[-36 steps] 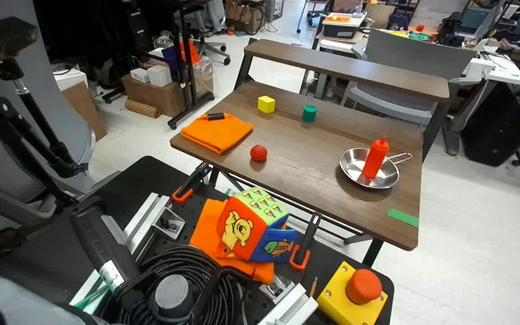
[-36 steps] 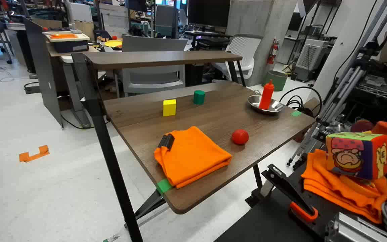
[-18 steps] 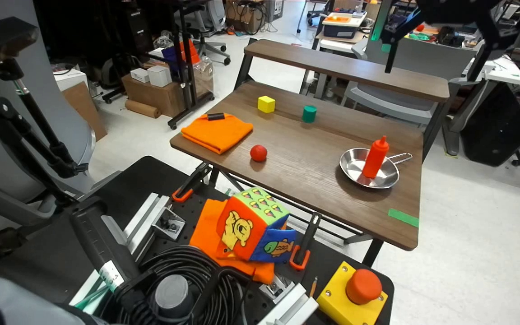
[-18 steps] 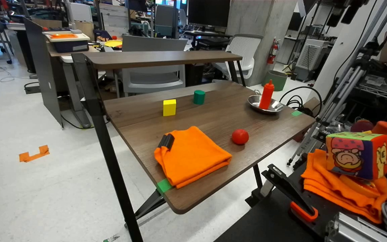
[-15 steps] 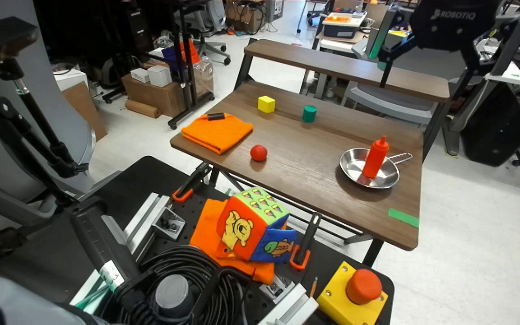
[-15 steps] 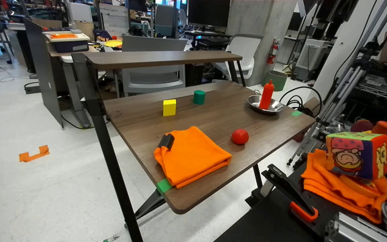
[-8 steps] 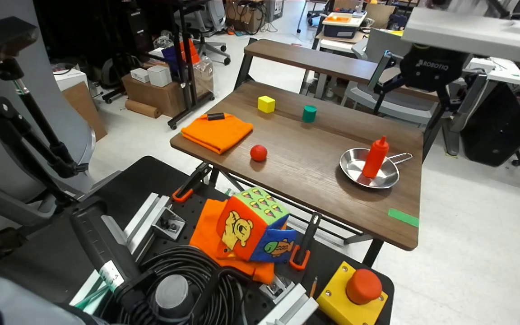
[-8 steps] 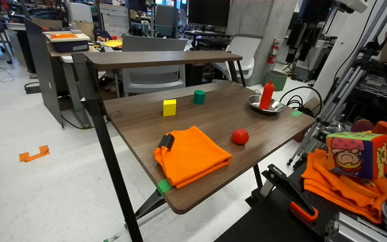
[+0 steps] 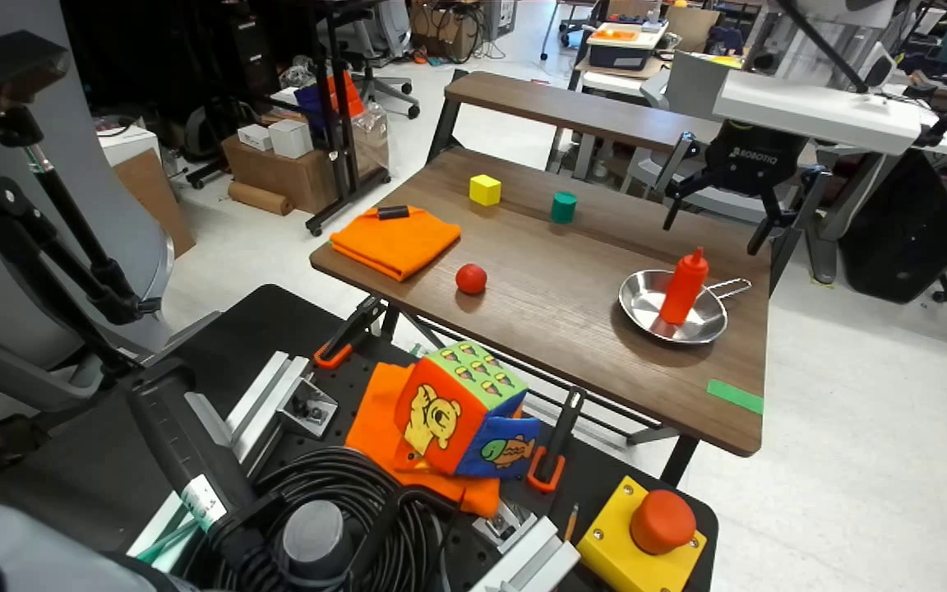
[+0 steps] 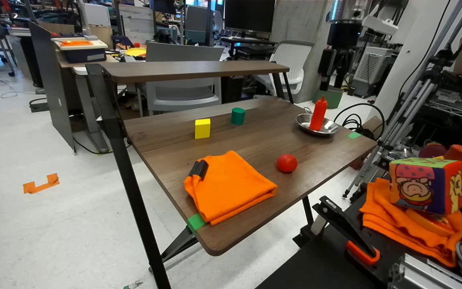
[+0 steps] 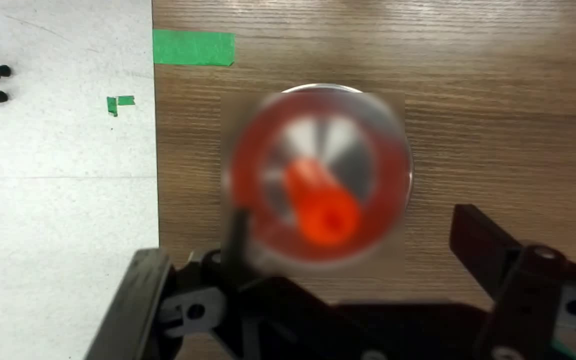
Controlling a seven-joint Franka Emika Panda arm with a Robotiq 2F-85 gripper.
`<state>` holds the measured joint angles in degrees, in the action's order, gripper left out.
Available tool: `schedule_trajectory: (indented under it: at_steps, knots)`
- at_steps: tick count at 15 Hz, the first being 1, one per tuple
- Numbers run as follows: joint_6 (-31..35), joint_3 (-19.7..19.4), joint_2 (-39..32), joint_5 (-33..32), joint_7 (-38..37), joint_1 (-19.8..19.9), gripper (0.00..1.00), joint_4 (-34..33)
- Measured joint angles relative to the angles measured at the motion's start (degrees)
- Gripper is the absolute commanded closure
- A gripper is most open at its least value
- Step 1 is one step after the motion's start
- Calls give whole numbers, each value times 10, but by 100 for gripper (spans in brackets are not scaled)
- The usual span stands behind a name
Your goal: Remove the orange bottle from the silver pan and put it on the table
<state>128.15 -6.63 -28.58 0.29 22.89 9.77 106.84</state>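
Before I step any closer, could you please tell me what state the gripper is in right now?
Gripper: open and holding nothing; the orange bottle stands in the silver pan.

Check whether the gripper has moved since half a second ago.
Yes. Against the fixed brown shelf in an exterior view, the gripper has shifted lower and leftward in the picture, toward the silver pan.

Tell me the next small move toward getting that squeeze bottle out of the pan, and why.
I'd probably ease the open claw down toward the orange squeeze bottle. It stands in the silver frying pan, lower than the claw in both exterior views. The wrist view, blurred mid-frame, shows the bottle's top between the spread fingers, so alignment looks roughly fair.
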Motion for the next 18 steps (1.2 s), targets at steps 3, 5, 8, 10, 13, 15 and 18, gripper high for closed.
schedule_trajectory:
  at_steps: [3, 5, 8, 10, 13, 15, 18]
  knots:
    - [-26, 6, -41, -5, -3, 0, 0, -44]
    - [-44, 8, -64, -10, -7, 0, 0, -69]
    - [-72, 10, -93, -13, -9, 0, 25, -104]
    - [-91, 11, -110, -14, -11, 0, 34, -125]
    - [-112, 11, -130, -25, -23, 0, 58, -150]
    - [-129, 11, -140, -33, -35, 0, 73, -166]
    - [-164, 10, -147, -34, -46, 2, 87, -186]
